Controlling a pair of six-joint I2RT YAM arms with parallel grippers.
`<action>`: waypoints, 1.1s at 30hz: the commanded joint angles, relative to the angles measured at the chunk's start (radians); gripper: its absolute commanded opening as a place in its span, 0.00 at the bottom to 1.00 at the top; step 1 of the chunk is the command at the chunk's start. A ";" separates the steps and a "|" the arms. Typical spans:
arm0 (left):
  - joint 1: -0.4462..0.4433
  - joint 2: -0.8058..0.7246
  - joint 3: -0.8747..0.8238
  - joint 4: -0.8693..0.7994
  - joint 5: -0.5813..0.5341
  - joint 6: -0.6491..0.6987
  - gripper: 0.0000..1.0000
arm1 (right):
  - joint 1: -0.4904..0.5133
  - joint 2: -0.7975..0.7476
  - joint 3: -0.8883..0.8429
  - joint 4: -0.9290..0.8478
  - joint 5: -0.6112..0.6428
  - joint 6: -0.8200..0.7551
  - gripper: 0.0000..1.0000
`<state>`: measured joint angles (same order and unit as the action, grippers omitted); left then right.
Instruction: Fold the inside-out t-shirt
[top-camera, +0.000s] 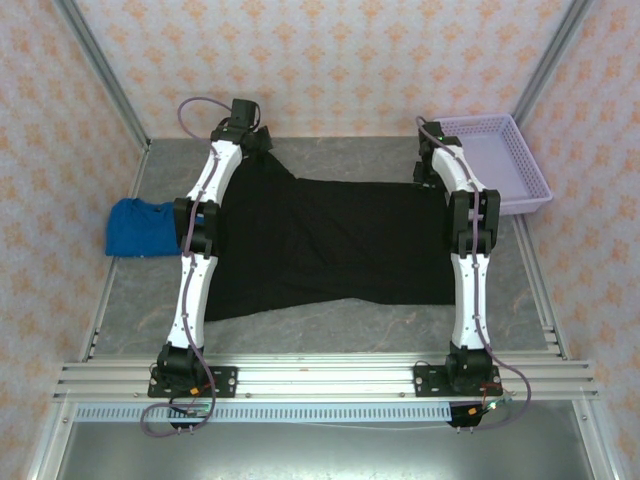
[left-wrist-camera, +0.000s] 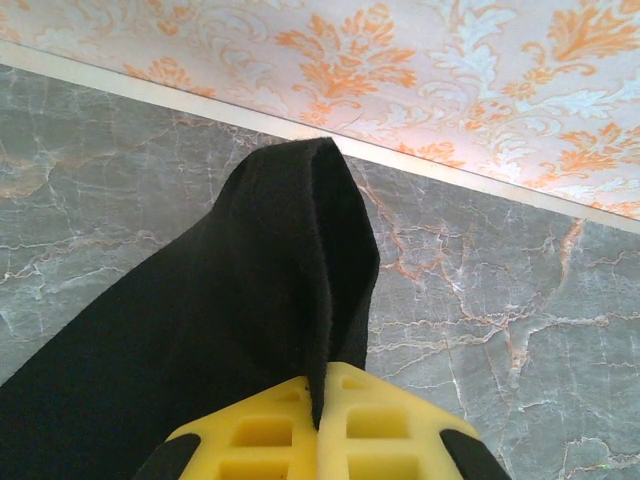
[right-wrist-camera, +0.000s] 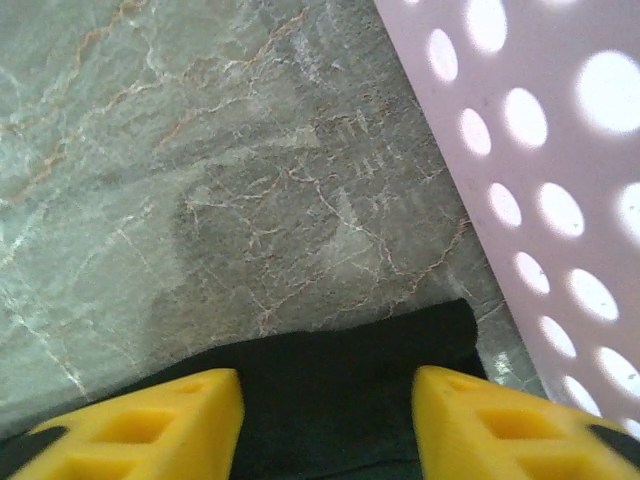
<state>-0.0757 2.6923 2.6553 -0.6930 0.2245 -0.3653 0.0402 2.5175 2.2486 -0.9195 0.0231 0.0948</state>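
At the far left of the bench (top-camera: 330, 150), the left jaws are clamped on a raised fold of the inside-out t-shirt (top-camera: 330, 240), which lies spread between the two arms. Far right, just beside the lavender basket (top-camera: 505, 160), the right jaws stand apart over the shirt's corner, gripping nothing. Likely step: taking the far edge; next, the right jaws must close on that corner before any fold
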 joint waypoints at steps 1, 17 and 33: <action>0.010 -0.065 -0.006 -0.023 -0.016 0.028 0.03 | -0.013 0.057 0.015 -0.049 -0.009 -0.014 0.37; 0.012 -0.091 -0.006 -0.036 -0.011 0.023 0.03 | 0.022 0.031 0.061 -0.036 -0.006 -0.175 0.26; 0.053 -0.105 -0.049 -0.011 0.000 0.009 0.02 | 0.162 -0.160 -0.119 0.043 0.098 -0.117 0.59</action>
<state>-0.0242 2.6133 2.6102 -0.7155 0.2256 -0.3656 0.1696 2.4500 2.1693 -0.8883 0.1150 -0.0437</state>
